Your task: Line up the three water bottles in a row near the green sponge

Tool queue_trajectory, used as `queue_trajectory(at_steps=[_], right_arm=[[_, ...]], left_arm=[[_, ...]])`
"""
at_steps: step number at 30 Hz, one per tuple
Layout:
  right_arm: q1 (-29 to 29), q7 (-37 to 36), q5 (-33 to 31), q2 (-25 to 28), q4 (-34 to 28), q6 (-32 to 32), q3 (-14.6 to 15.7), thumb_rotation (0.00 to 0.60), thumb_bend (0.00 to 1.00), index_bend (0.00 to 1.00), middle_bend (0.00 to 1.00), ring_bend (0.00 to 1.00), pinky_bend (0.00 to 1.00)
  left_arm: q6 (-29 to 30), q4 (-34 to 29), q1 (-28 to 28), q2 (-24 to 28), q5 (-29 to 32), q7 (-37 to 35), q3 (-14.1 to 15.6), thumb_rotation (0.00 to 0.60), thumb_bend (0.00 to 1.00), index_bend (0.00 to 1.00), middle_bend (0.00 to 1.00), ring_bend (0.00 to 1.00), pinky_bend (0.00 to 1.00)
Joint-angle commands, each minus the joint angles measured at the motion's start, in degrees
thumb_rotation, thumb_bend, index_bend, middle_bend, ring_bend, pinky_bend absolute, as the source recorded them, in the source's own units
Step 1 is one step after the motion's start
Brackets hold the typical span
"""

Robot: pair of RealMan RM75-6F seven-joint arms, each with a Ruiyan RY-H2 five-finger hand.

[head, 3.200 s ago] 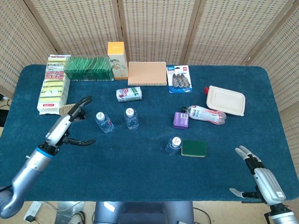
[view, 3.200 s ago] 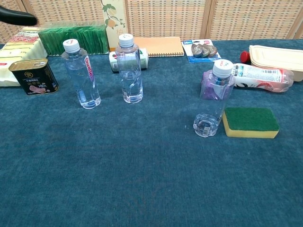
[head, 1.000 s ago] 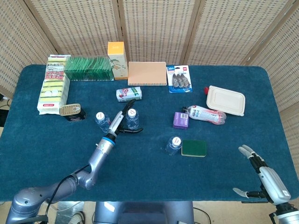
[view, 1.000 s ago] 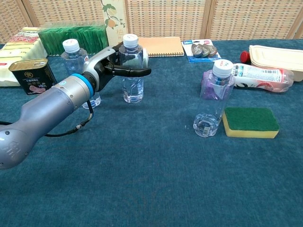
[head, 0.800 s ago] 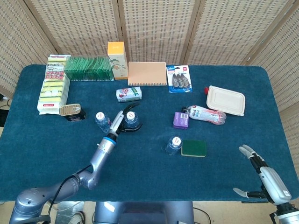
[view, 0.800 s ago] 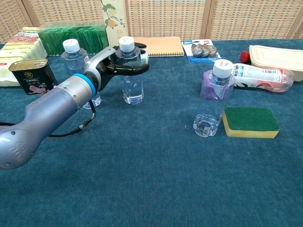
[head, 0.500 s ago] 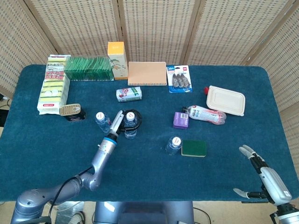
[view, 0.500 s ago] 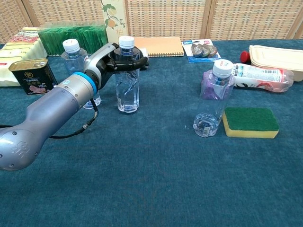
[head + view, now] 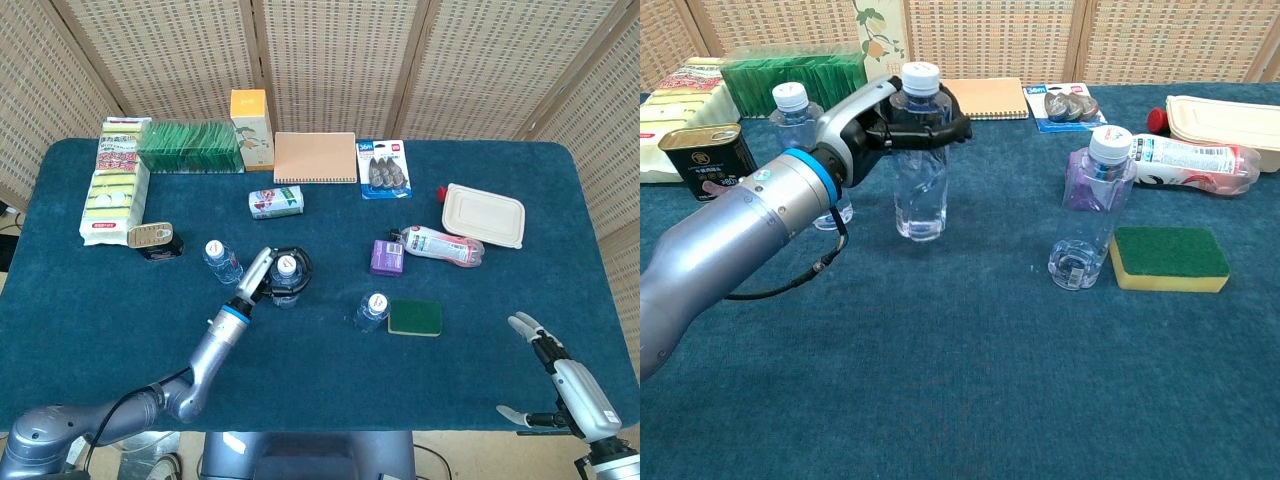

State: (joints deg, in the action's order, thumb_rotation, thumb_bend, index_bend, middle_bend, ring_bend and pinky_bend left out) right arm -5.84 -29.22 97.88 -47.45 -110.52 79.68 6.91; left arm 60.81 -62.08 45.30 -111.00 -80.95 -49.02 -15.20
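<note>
Your left hand (image 9: 902, 118) grips the bottle (image 9: 919, 175) at its neck — upright, for setting by the sponge (image 9: 1169, 257); right hand (image 9: 556, 384) spread, empty.

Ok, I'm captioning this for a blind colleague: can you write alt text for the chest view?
The robot's left hand grips the neck of a clear water bottle above blue cloth. A second bottle stands beside the green sponge at right, and a third bottle stands partly hidden behind the arm at left.
</note>
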Motion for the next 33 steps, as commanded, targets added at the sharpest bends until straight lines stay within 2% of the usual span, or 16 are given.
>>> queue_trajectory(at_steps=[1,7,18,29,31,33], right_arm=[[0.1,0.2,0.1,0.0,-0.1,0.1,0.1,0.600,0.06,0.03,0.00,0.00,0.01],[0.1,0.1,0.0,0.0,-0.3,0.0,0.0,0.600,0.06,0.03,0.00,0.00,0.01],[-0.1,-0.8,0.1,0.4,-0.1,0.0,0.1,0.600,0.06,0.03,0.00,0.00,0.01],[-0.5,-0.6,0.5,0.5,-0.4,-0.8,0.3,0.600,0.06,0.03,0.00,0.00,0.01],[-0.5,-0.6,0.5,0.6,-0.4,-0.8,0.3,0.600,0.06,0.03,0.00,0.00,0.01],[-0.5,-0.6,0.5,0.6,-0.4,-0.8,0.3,0.600,0.06,0.03,0.00,0.00,0.01]], left_arm=[[0.9,-1.4,-0.2,0.9,-2.7,-0.6,2.4,0.600,0.32,0.63,0.51,0.40,0.54],[2.3,-2.5,0.8,-0.4,-6.7,0.0,4.9,0.600,0.31,0.63,0.51,0.40,0.53],[0.3,1.9,2.8,-5.3,-4.5,1.1,3.5,0.600,0.31,0.63,0.51,0.40,0.53],[-0.3,5.6,4.0,-7.9,-4.4,0.1,3.2,0.600,0.29,0.63,0.51,0.40,0.50],[-0.5,6.3,4.3,-8.2,-4.7,-0.1,3.5,0.600,0.29,0.62,0.50,0.36,0.46],[-0.7,6.7,4.5,-8.2,-5.3,-1.3,4.2,0.600,0.29,0.53,0.42,0.26,0.37]])
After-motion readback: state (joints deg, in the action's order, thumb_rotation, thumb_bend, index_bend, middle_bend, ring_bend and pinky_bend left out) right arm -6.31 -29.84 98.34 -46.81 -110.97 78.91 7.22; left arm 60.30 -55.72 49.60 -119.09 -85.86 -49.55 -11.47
